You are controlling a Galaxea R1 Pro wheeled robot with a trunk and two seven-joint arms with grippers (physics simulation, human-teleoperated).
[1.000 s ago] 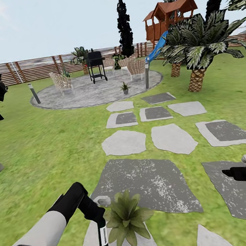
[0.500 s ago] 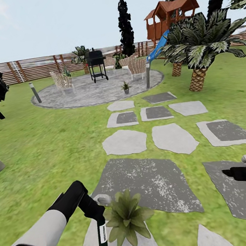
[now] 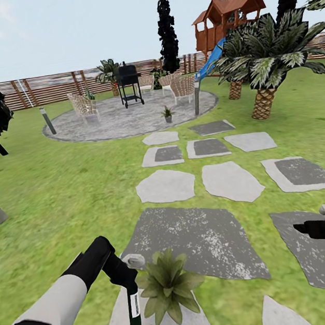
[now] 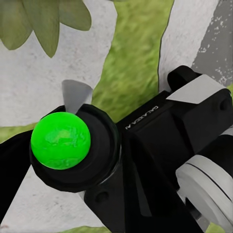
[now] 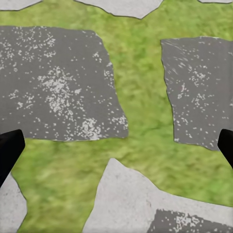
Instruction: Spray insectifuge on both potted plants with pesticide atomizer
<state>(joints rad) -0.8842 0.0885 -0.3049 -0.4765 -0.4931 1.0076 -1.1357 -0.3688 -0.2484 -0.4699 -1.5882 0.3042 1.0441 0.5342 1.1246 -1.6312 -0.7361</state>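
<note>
ground – lawn [image 3: 56, 189], grey stepping stones [image 3: 166, 186] | far – round patio [image 3: 124, 121], grill [image 3: 128, 84], slat fence [image 3: 51, 88], playhouse [image 3: 226, 18]

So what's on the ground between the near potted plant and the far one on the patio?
Head view: from the near potted plant to the far potted plant, only grey stepping stones and lawn.

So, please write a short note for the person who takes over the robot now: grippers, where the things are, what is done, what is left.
Left gripper: shut on the pesticide atomizer, bottle hanging down, trigger head beside the near potted plant.
Right gripper: open, empty, above the stepping stones.
Far potted plant: on the round patio, ahead.
Done: atomizer picked up, brought to the near plant.
Left: cannot tell whether the near plant is covered; then drive to the patio and spray the far plant.
</note>
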